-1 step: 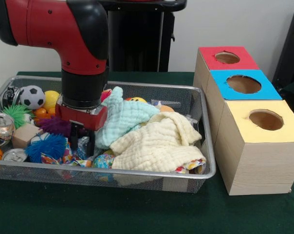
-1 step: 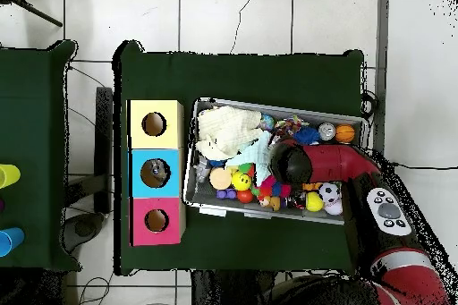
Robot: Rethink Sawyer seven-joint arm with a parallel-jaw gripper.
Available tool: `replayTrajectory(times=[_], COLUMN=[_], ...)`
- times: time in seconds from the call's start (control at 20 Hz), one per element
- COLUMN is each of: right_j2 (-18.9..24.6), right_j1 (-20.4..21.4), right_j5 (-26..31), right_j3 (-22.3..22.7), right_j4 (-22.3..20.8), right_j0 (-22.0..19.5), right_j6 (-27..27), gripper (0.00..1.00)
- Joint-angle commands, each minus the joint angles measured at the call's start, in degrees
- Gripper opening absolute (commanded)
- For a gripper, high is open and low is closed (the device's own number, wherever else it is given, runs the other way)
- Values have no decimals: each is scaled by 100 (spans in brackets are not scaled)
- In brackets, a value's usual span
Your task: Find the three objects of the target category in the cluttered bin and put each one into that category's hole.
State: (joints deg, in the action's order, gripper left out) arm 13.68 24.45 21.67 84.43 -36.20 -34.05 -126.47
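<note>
The gripper (image 1: 82,141) is lowered into the wire mesh bin (image 1: 195,105), among toys beside the pale blue cloth (image 1: 121,119); its fingers are spread apart. A cream cloth (image 1: 159,144) is heaped at the bin's end nearest the three boxes: red-topped (image 1: 208,61), blue-topped (image 1: 220,90) and yellow-topped (image 1: 239,126), each with a round hole. A soccer ball (image 1: 32,96) and a blue spiky ball (image 1: 45,146) lie at the bin's other end.

The arm (image 1: 64,29) is cased in glossy red with black joints. A black cylindrical wrist (image 1: 82,88) is seated on a red block. A grey button panel (image 2: 386,211) is carried.
</note>
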Motion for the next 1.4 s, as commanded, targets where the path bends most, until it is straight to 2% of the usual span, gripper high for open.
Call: replayTrajectory(times=[0.05,0.35,0.55,0.9,1.05,1.2,1.4], right_j2=[542,464,376,195,148,172,129], right_j1=[-496,-377,26,861,1083,1216,1007], right_j5=[369,452,709,1480,1665,1841,1532], right_j3=[-43,-4,119,365,377,379,450], right_j4=[-317,-291,-214,85,101,126,-43], right_j0=[-189,-133,-4,392,490,509,483], right_j6=[1195,1054,1051,884,818,836,668], gripper=[0,0,0,0,0,0,0])
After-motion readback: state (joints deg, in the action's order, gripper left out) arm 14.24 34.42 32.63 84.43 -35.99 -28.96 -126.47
